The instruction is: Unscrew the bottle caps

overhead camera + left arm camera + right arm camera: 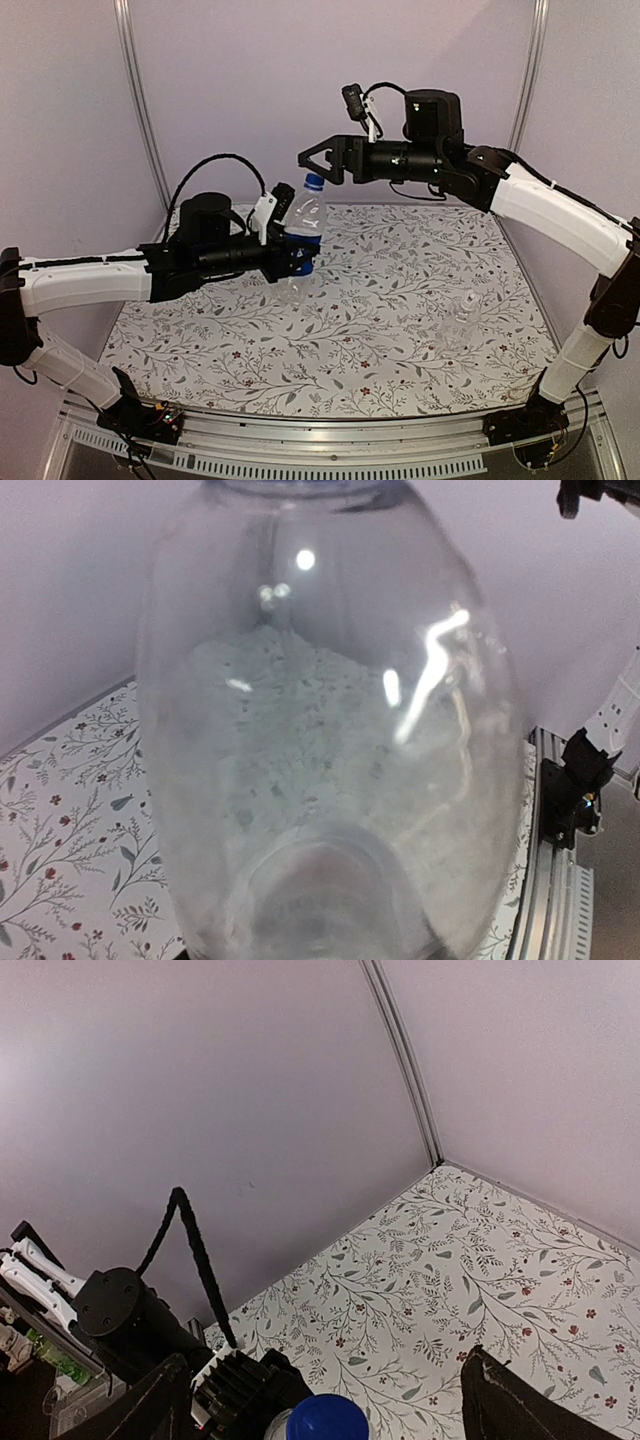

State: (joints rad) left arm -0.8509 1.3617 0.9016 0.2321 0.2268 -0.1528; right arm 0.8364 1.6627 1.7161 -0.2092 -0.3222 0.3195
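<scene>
left tool (292,262) clamped on labelled bottle (303,235), upright, over the counter, just left of centre | blue cap (314,182) tops it, just below right tool (315,160), spread open | right tool nearer; likely approach: down the bottle's axis

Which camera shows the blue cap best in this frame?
Top external: the blue cap sits whole on the labelled bottle, though small. Right wrist shows it larger but cut off by the bottom edge. Left wrist shows only the bottle's clear body.
</scene>
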